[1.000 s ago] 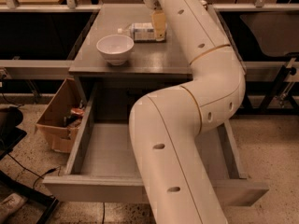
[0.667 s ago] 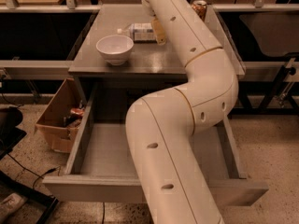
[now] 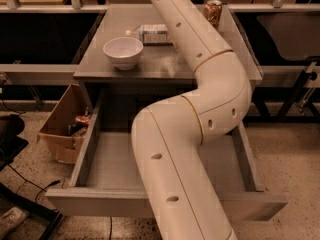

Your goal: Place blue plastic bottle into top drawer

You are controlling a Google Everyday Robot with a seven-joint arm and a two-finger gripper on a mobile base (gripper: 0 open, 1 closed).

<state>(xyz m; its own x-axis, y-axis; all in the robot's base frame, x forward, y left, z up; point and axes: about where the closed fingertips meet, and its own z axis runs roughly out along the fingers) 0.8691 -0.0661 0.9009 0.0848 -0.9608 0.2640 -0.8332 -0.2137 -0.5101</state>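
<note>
A: What takes up most of the view?

B: The robot's arm (image 3: 200,109), a thick, smooth cream tube with small oval holes and thin gold joint rings. It rises from the bottom edge, bends over the drawer, and runs up across the table and out at the top.

A: And the gripper?

B: It is behind the arm, over the table, out of sight, so whether it is spread or pinching cannot be told.

A: The top drawer (image 3: 90,204)?

B: Pulled wide out below the grey, matte metal table (image 3: 165,66). It is a shallow grey box with a flat front panel and tall side walls.

A: Anything on the floor?

B: A brown cardboard box (image 3: 57,121) just left of the drawer.

A: And on the table?

B: A round, glossy white bowl (image 3: 123,52) near the front left. Just behind it the blue plastic bottle (image 3: 150,34) lies on its side, white cap to the left, its right end hidden by the arm. An orange-brown can (image 3: 213,12) stands upright at the far right.
</note>
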